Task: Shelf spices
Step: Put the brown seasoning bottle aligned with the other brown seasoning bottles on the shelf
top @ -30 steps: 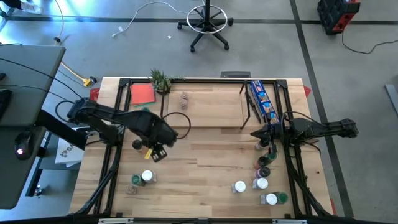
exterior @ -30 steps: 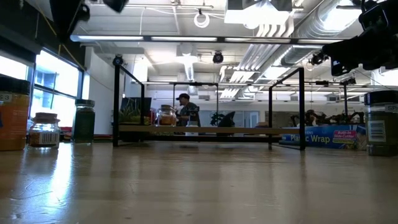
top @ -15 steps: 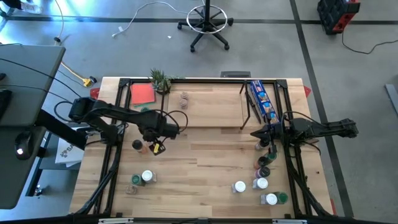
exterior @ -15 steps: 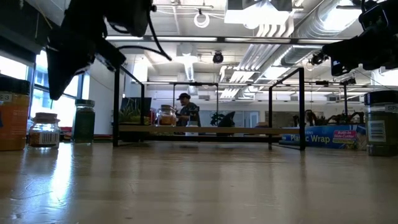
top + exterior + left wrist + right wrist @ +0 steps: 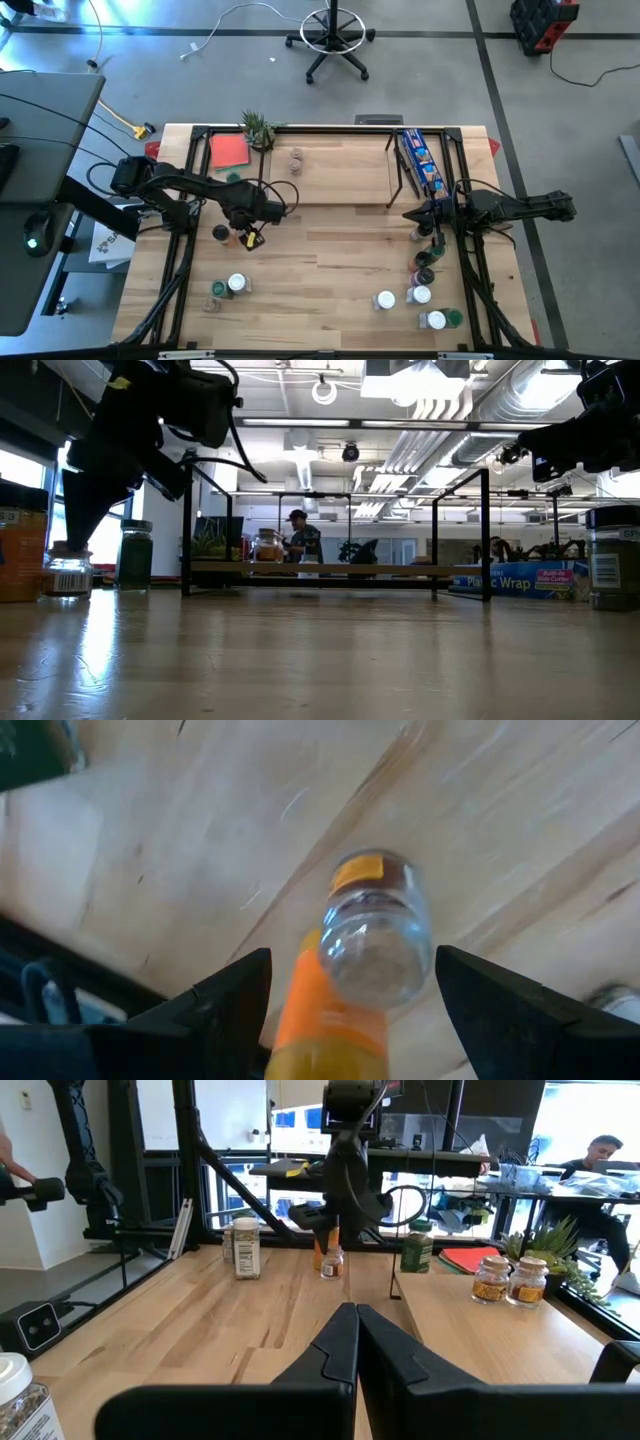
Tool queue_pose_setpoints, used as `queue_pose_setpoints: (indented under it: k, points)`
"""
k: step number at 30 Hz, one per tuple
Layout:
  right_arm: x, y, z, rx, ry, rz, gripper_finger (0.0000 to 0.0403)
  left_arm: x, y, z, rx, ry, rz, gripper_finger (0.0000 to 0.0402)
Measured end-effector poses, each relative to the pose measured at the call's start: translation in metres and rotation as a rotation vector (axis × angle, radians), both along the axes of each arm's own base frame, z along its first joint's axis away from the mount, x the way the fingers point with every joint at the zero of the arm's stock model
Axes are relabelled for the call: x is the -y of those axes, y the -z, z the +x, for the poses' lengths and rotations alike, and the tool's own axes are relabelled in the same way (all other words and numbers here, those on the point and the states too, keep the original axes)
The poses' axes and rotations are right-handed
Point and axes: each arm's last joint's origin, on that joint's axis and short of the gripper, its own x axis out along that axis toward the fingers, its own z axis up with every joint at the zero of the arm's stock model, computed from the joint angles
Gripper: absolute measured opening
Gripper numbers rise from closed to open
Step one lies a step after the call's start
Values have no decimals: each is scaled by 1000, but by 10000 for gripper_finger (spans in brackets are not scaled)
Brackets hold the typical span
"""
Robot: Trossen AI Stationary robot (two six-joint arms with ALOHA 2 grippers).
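My left gripper (image 5: 350, 956) is open and points down over a clear-lidded spice jar (image 5: 376, 932) that stands upright on the table; one finger stands on each side of it. An orange-filled jar (image 5: 325, 1020) stands right beside that jar. In the high view, my left gripper (image 5: 246, 232) is near the table's left side, in front of the light-wood shelf (image 5: 330, 168). Two jars (image 5: 296, 157) stand on the shelf board. In the low view, my left gripper (image 5: 88, 510) reaches down onto the jar (image 5: 70, 572). My right gripper (image 5: 356, 1332) is shut and waits at the table's right side (image 5: 418, 215).
More jars stand near the left front (image 5: 228, 287) and in a cluster at the right (image 5: 425, 268), (image 5: 432, 320). A black-lidded jar (image 5: 220, 232) is left of my left gripper. The blue packet (image 5: 420, 160), red square (image 5: 229, 150) and plant (image 5: 257, 128) lie at the far side.
My left gripper has moved down and a little toward the table's far left, coming over the clear-lidded jar beside the orange one. In the low view it came into the picture from above and sank to the jar's top. The jars have stayed where they were.
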Motion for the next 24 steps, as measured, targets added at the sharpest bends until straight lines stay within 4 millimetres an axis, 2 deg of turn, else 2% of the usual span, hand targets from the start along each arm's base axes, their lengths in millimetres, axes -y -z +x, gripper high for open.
queue_pose_setpoints:
  k: [24]
  points:
    - [0, 0, 0, 0, 0, 0, 0, 10, 2, 0, -13, 13, -33, 278]
